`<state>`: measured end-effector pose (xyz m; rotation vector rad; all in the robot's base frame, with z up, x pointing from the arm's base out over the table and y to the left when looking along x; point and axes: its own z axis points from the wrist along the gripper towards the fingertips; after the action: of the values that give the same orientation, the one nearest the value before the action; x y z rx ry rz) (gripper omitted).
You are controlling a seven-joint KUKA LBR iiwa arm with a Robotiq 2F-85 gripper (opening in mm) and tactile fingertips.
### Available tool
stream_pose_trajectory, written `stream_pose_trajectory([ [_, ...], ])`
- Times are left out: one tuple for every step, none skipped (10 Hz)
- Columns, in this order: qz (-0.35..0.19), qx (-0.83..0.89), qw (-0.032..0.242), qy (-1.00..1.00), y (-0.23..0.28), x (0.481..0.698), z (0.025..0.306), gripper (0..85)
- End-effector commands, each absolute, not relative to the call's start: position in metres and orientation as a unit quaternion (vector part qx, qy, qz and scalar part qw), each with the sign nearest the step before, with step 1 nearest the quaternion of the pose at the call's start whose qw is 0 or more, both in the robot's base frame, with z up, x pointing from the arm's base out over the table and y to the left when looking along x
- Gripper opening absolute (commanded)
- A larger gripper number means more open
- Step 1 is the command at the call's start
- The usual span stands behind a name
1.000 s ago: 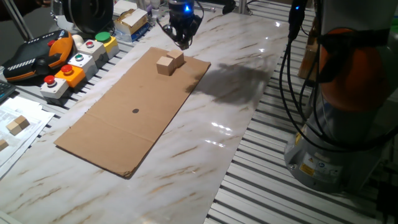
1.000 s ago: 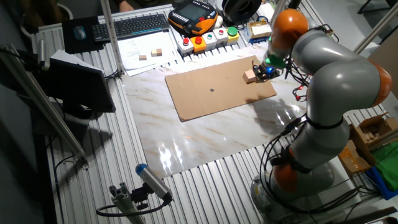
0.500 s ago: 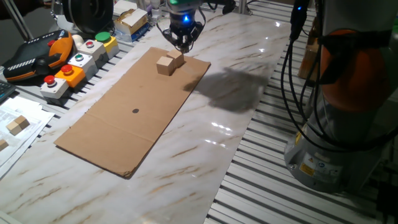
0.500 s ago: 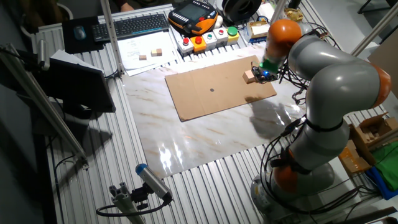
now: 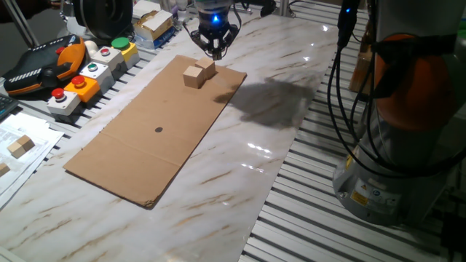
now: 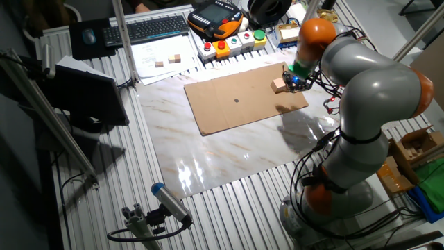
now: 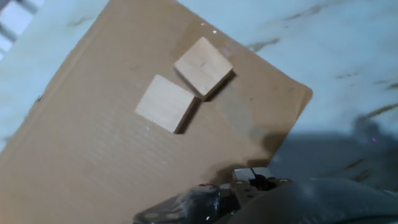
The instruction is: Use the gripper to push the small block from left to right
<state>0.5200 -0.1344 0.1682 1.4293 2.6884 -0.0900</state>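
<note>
Two small wooden blocks (image 5: 199, 73) lie touching on the cardboard sheet (image 5: 145, 138) near its far corner. The gripper (image 5: 215, 49) hovers just beyond them, fingers shut. Approach step, apparently: it must next descend beside one block and sweep sideways.

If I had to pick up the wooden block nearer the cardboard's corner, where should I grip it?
Probably from straight above: the wooden block lies flat on the cardboard. Close the end effector on the block's upper-left and lower-right faces in the hand view. Both are free, while its lower-left face is crowded by the second block, which meets it at a corner.
</note>
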Motion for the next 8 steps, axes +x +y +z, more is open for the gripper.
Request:
stream_pose_trajectory([
  [-0.033,0.548,0.044,0.835,-0.1345,0.5201,0.1682,1.0],
  [-0.023,0.541,0.030,0.840,-0.1345,0.5201,0.1682,1.0],
  [-0.013,0.527,0.013,0.850,-0.1345,0.5201,0.1682,1.0],
  [-0.005,0.524,0.009,0.851,-0.1345,0.5201,0.1682,0.7],
  [-0.006,0.532,0.010,0.847,-0.1345,0.5201,0.1682,0.7],
  [-0.013,0.540,0.016,0.842,-0.1345,0.5201,0.1682,0.7],
  [-0.011,0.542,0.019,0.840,-0.1345,0.5201,0.1682,0.7],
  [-0.011,0.547,0.018,0.837,-0.1345,0.5201,0.1682,1.0],
])
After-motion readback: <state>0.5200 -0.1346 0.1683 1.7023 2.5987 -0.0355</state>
